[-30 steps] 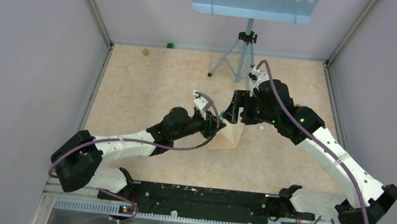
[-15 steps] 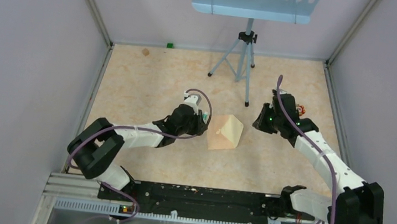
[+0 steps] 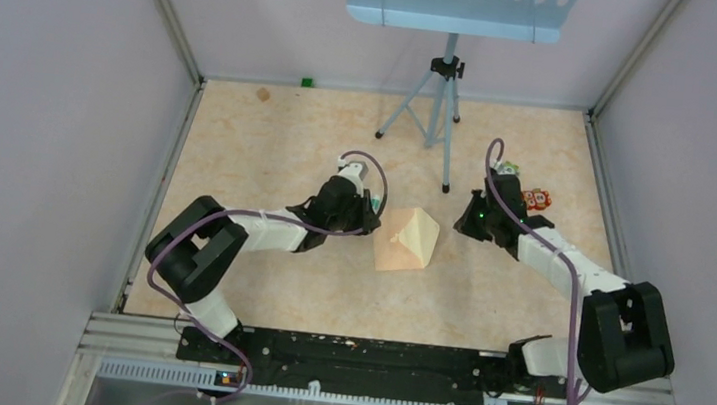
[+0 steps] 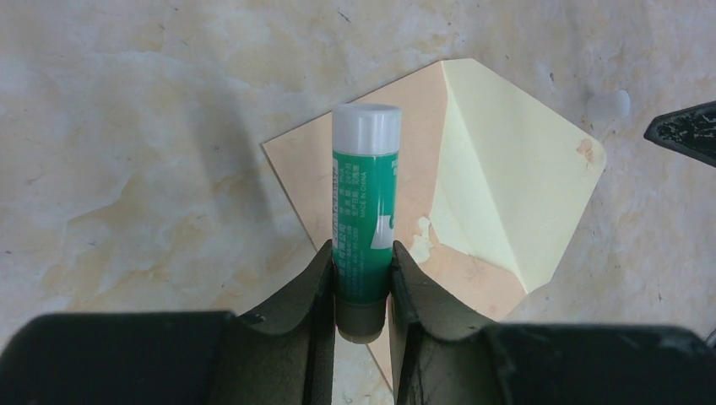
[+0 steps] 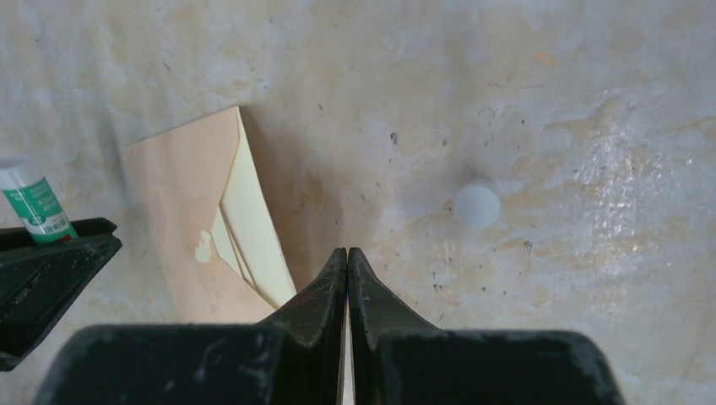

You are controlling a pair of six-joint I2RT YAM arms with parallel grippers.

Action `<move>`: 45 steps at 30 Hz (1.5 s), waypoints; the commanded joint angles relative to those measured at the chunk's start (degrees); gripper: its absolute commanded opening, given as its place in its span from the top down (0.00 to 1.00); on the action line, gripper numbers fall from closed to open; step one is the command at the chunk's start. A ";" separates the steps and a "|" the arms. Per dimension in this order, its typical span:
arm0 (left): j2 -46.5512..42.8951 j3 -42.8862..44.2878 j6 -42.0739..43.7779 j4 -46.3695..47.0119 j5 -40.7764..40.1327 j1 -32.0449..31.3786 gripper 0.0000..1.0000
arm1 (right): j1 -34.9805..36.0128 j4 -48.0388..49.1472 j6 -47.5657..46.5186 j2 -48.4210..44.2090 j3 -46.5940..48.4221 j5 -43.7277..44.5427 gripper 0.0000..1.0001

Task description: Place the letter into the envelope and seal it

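Envelope [image 3: 404, 246] on table [image 3: 259, 152], right of glue stick [image 4: 365, 228]

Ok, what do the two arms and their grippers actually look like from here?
Both the left arm and right arm have white link shells, black joints and a looping purple cable. A green light glows near the right wrist. The left gripper and right gripper have matte dark fingers tapering to narrow tips.
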 commanded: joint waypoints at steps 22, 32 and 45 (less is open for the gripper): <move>7.77 7.86 -0.48 -0.11 1.93 0.19 1.00 | 0.99 13.22 3.17 9.80 -0.55 -3.47 1.00; 9.28 8.96 -1.97 -3.47 0.47 0.18 1.00 | 4.16 13.37 5.19 10.55 0.88 -5.49 1.00; 10.05 8.66 -4.57 -5.11 -0.98 0.18 1.00 | 7.21 13.90 6.56 12.54 1.97 -8.49 1.00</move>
